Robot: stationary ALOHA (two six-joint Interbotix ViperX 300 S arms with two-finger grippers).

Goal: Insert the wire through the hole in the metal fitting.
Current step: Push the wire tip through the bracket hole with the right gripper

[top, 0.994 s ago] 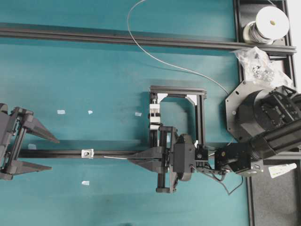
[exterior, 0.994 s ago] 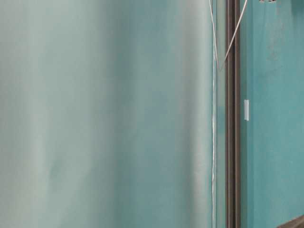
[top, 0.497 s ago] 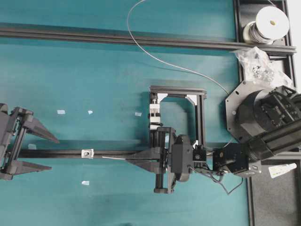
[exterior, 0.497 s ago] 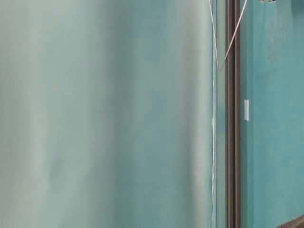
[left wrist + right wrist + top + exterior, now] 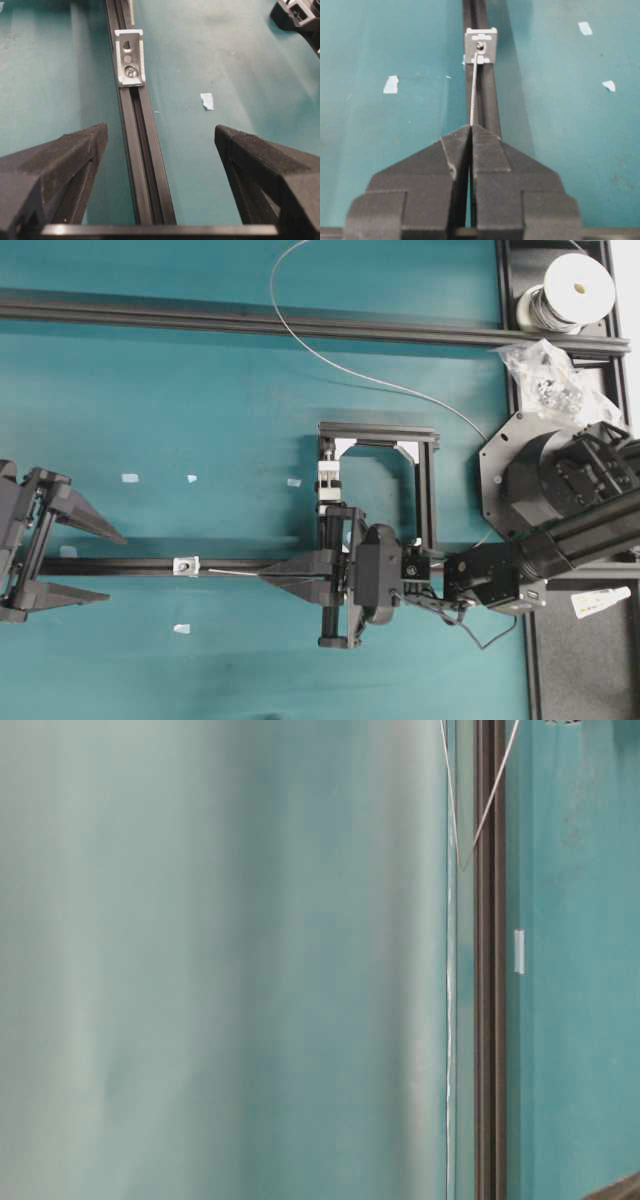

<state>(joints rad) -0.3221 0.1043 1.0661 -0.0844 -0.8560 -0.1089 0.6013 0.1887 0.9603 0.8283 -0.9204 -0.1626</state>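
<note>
Wire (image 5: pixel 474 85) free end runs straight out from right gripper (image 5: pixel 470 131), jaws clenched on it; tip sits just short of dark hole of metal fitting (image 5: pixel 481 45), not yet touching. Fitting is mounted on black slotted rail (image 5: pixel 142 165) lying across teal tabletop (image 5: pixel 200 390). In overhead view, wire tip (image 5: pixel 225 574) lies just right of fitting (image 5: pixel 186 564); rest of wire arcs back over tabletop toward spool (image 5: pixel 570 290) at top right. Left gripper (image 5: pixel 160 150) hangs w/ jaws spread wide, empty, straddling rail, fitting (image 5: pixel 129 57) ahead of it and well apart. Table-level view mostly blurred; shows only a stretch of rail and thin wire.

Step in hand, as judged: feed tip through hole. To do well: keep wire axis collinear w/ hole, advance slowly along rail line, no sideways drift. Unsupported length is thin and flexible, likely to buckle if tip catches on hole rim. Left jaws seem placed to take tip once through.
</note>
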